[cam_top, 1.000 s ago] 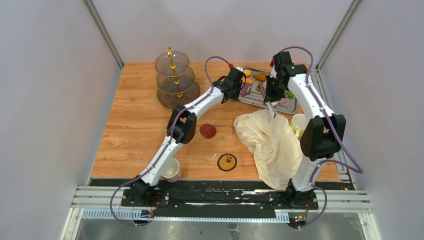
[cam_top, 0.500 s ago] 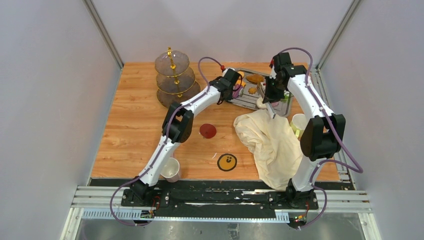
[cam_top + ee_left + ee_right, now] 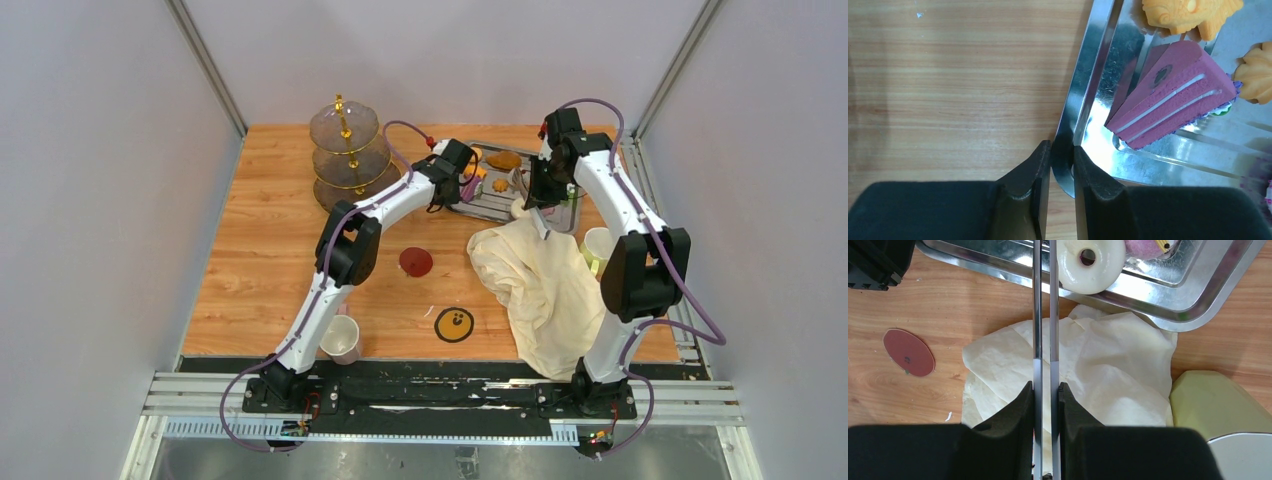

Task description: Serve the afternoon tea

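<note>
At the tray's point(image 3: 1083, 100) corner rim, my left gripper point(image 3: 1058, 152) is clamped on the steel edge. My right gripper point(image 3: 1046, 390) squeezes tongs point(image 3: 1043, 315) that cross the cloth point(image 3: 1108, 370) beside the donut point(image 3: 1091, 262). The cake slice point(image 3: 1168, 95) and the donut lie in the tray, and the stand point(image 3: 350, 160) is well apart.

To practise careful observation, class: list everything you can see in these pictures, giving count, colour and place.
tiered stand: one, smoky glass with gold stem, far left
steel tray: one, silver, far middle
pink cake slice: one, on tray
orange pastries: two visible from the left wrist, on tray
white donut: one, on tray
mugs: two, pale, one near left base, one at right edge
cream cloth: one, right of middle
red disc: one, middle
yellow disc: one, black marks, near front
tongs: one pair, steel, in right pincer
left pincer: shut on tray rim
right pincer: shut on tongs
</note>
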